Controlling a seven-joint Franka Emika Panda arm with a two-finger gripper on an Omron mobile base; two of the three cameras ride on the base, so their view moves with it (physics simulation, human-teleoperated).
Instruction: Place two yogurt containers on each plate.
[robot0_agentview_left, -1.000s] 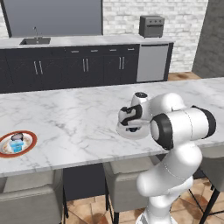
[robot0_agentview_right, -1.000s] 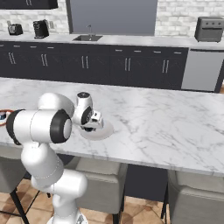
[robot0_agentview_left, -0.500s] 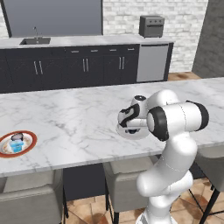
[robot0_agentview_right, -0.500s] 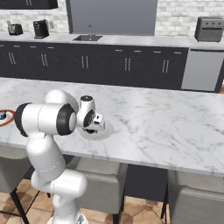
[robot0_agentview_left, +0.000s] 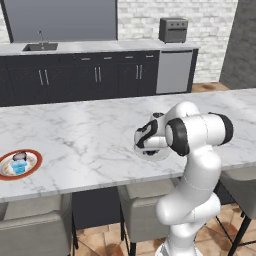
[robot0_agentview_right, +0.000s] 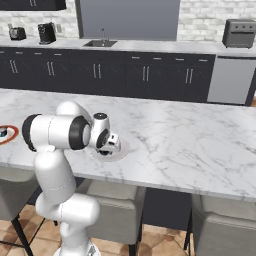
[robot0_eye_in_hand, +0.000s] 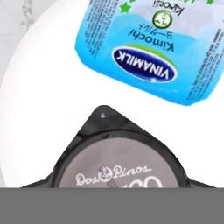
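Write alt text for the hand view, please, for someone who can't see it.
Close-up from above of two yogurt cups on a pale plate: a light blue cup with a Vinamilk label at the top, and a dark cup with a grey Dos Pinos lid at the bottom. Marble counter shows in the upper left corner.

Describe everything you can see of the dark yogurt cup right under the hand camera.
The dark yogurt cup has a black body with angular corner tabs and a round grey lid lettered "Dos Pinos" in white. It stands upright on the pale plate, seen from above, beside the light blue cup, a strip of plate between them. Its lower part is cut off.
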